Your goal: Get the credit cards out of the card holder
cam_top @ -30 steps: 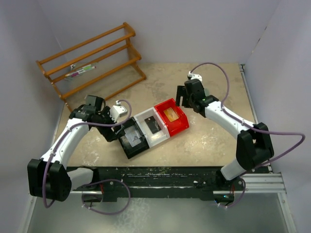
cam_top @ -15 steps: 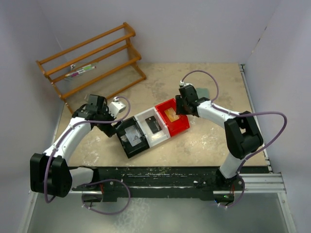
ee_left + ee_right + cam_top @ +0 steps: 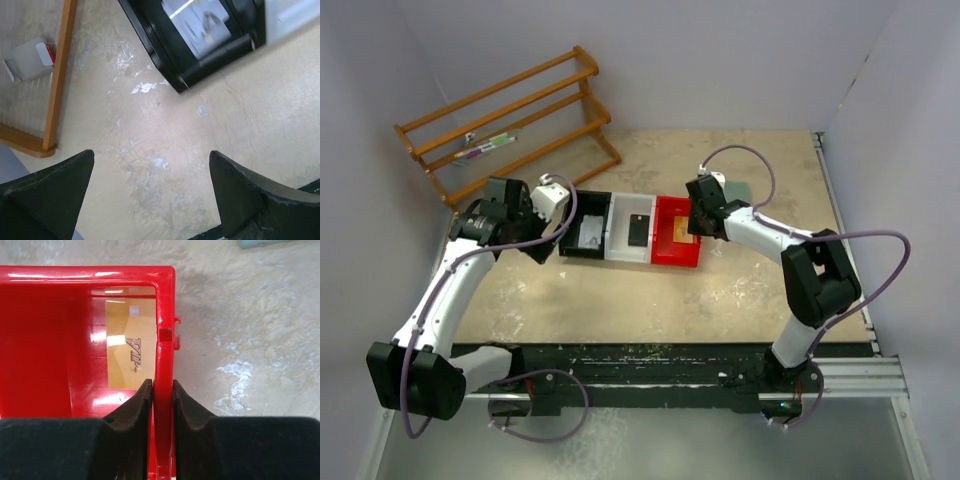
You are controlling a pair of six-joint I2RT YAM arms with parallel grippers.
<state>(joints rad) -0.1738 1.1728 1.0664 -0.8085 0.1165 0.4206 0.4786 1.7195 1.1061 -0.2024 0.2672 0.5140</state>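
From above, a black bin (image 3: 582, 254), a white bin (image 3: 631, 256) and a red bin (image 3: 676, 258) stand touching in a row mid-worktop. A silvery card (image 3: 588, 235), a black card (image 3: 638, 229) and an orange-gold card (image 3: 672, 231) lie one in each, in that order. The card holder (image 3: 739, 190) lies near the back right corner, partly hidden behind the right arm. A wooden rack (image 3: 510, 125) fills the back left corner. The left wrist view shows the left gripper (image 3: 150, 162) spread wide and empty over bare worktop, near the black bin. The right wrist view shows the right gripper (image 3: 163, 388) pinched onto the red bin's right wall, one finger inside and one outside, with the orange-gold card flat beside the inner finger.
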